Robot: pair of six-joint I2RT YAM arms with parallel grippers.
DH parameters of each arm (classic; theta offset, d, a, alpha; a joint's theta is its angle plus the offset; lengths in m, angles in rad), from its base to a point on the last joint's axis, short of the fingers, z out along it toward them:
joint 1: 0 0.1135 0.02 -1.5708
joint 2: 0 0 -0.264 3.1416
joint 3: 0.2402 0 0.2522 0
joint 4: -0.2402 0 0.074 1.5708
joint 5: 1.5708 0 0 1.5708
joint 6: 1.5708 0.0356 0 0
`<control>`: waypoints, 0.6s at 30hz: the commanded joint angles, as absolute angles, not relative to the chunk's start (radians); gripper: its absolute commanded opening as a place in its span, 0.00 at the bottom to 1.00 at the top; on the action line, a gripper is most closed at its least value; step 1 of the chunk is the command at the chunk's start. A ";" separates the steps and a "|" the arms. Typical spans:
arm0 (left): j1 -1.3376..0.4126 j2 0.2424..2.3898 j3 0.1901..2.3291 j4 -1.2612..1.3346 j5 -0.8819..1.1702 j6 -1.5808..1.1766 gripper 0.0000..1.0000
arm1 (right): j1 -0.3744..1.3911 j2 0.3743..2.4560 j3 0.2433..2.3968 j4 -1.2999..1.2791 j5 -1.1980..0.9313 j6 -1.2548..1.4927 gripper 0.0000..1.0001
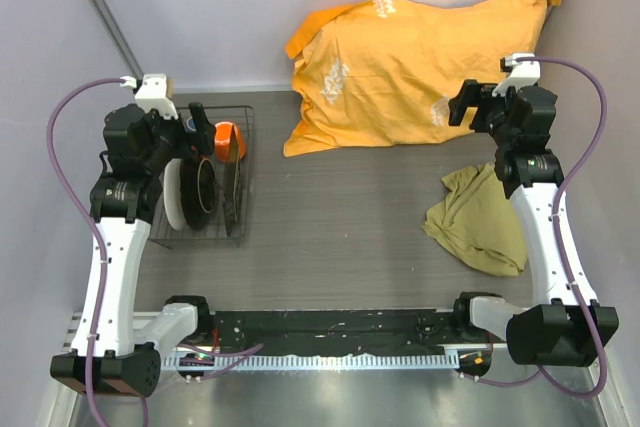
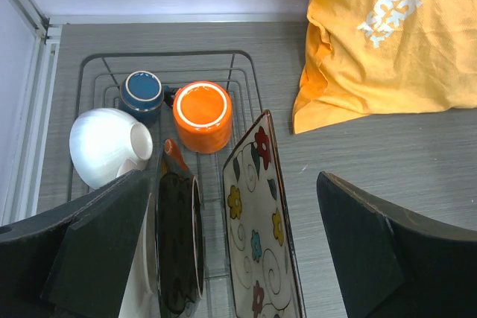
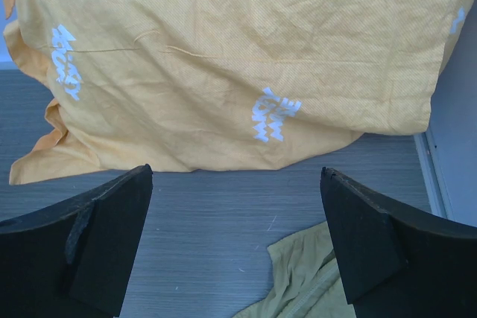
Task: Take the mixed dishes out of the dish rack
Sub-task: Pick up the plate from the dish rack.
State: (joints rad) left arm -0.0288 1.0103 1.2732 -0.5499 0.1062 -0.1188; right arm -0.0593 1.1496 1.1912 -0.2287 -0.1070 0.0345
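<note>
Dishes are all in the dish rack (image 2: 171, 53), a dark thin-wire thing with raised sides, sitting along the table's (image 1: 340, 227) left edge, closer to the far-left corner. The square white plate (image 2: 261, 214) with the coloured flowers stands on edge at the rack's right side, its long axis running near-to-far. The round dark-rimmed plate (image 2: 177, 243) stands on edge just beside it to the left. Behind those are the glossy white bowl (image 2: 104, 143), tipped on its side, the orange mug (image 2: 202, 115) and the small dark blue cup (image 2: 141, 92), both of which look mouth-down to me. The left gripper (image 2: 231, 184) hangs right over the rack with its jaws spread wide and nothing in them. The square plate's top rim sits well below the fingers, so closing now would grip nothing, but a pinch across its thin side looks like the obvious first grab. It's glazed ceramic though, so probably slippery. The right gripper (image 3: 235, 176) is also wide open and empty, well apart on the right side, over the stuffed orange fabric bag (image 1: 400, 67) and a crumpled olive cloth (image 1: 480, 217). Left arm is clearly the nearer one.
</note>
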 commanded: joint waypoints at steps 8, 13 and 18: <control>-0.031 0.991 1.298 -0.511 0.124 -0.098 1.00 | -0.063 1.135 1.195 -0.183 -0.110 0.023 1.00; -0.031 0.991 1.302 -0.518 0.185 -0.080 1.00 | -0.063 1.134 1.192 -0.183 -0.117 0.018 1.00; -0.035 1.017 1.339 -0.604 0.273 -0.052 1.00 | -0.063 1.129 1.181 -0.173 -0.124 0.011 1.00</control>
